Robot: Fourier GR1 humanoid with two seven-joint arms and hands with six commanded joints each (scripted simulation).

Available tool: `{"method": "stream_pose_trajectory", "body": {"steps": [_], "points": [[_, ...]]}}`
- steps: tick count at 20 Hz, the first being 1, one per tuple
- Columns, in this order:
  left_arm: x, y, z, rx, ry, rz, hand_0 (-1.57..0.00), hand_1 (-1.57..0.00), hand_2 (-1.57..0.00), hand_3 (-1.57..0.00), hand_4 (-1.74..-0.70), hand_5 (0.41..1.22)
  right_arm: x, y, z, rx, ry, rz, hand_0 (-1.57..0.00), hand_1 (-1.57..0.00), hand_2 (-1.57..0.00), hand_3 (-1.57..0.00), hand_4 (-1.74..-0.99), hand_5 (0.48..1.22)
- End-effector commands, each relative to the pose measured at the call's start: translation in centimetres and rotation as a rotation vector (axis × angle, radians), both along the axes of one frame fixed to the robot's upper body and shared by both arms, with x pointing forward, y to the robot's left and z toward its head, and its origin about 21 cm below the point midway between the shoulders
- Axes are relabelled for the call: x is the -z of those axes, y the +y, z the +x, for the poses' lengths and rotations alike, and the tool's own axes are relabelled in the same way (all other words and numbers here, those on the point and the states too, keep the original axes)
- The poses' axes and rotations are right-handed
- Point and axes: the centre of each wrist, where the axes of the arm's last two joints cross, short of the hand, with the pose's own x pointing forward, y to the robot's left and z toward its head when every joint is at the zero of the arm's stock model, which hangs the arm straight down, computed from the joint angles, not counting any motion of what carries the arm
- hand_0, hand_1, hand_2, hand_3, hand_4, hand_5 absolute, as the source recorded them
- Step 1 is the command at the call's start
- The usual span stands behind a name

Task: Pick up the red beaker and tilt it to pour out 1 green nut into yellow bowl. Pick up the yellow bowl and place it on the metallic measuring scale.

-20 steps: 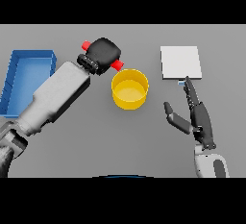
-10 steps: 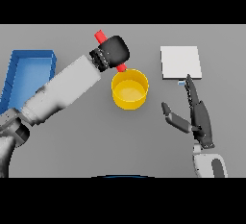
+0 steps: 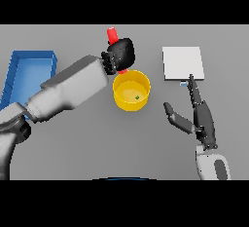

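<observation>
My left hand (image 3: 121,54) is shut on the red beaker (image 3: 113,35), holding it above the table just behind the yellow bowl (image 3: 131,90). The hand hides most of the beaker; a red end sticks out above the hand and a red sliver shows below it. A small green nut (image 3: 137,97) lies inside the bowl. The metallic measuring scale (image 3: 182,63) is a pale square plate at the right rear. My right hand (image 3: 199,116) rests open to the right of the bowl, fingers pointing toward the scale.
A blue bin (image 3: 29,75) stands at the left edge of the table, beside my left forearm.
My left arm has swung right and the beaker has turned to point its near end at the bowl. A green nut now shows in the bowl. The right hand has not moved.
</observation>
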Motion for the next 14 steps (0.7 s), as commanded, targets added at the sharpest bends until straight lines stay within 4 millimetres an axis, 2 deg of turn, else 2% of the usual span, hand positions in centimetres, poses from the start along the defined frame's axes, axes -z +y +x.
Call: {"method": "stream_pose_trajectory", "body": {"steps": [1, 4, 6, 7, 9, 11, 14], "points": [[-0.1, -0.2, 0.0, 0.009, -0.013, 0.022, -1.57, -1.57, -1.57, -1.57, -1.73, 1.221, -0.1, 0.2, 0.1, -0.003, -0.002, 0.008, 0.0, 0.0, 0.0, 0.0, -1.136, 0.579], [-0.1, -1.2, -0.1, 0.062, -0.077, 0.086, -1.57, -1.57, -1.57, -1.57, -1.73, 1.221, 0.1, -0.1, -0.1, 0.005, -0.001, 0.009, 0.0, 0.0, 0.0, 0.0, -1.13, 0.577], [-1.8, -2.2, -0.1, 0.112, -0.127, 0.131, -1.57, -1.57, -1.57, -1.57, -1.73, 1.221, 0.5, -0.2, -0.3, 0.008, 0.003, 0.004, 0.0, 0.0, 0.0, 0.0, -1.133, 0.575], [-2.5, -2.7, -0.1, 0.125, -0.139, 0.143, -1.57, -1.57, -1.57, -1.57, -1.73, 1.221, 0.0, -0.2, -0.1, 0.013, -0.003, 0.001, 0.0, 0.0, 0.0, 0.0, -1.138, 0.572], [-6.2, -3.1, 0.7, 0.128, -0.214, 0.179, -1.57, -1.57, -1.57, -1.57, -1.73, 1.221, 0.1, 0.0, 0.1, 0.008, 0.008, 0.018, 0.0, 0.0, 0.0, 0.0, -1.138, 0.565], [-10.5, -2.7, 1.8, 0.083, -0.267, 0.138, -1.57, -1.57, -1.57, -1.57, -1.73, 1.221, 0.1, 0.2, 0.0, 0.002, -0.011, -0.004, 0.0, 0.0, 0.0, 0.0, -1.133, 0.557], [-15.3, 0.1, 3.8, -0.022, -0.33, -0.011, -1.57, -1.57, -1.57, -1.57, -1.72, 1.221, 0.1, 0.4, 0.2, -0.015, -0.013, 0.018, 0.0, 0.0, 0.0, 0.0, -1.128, 0.554]]}}
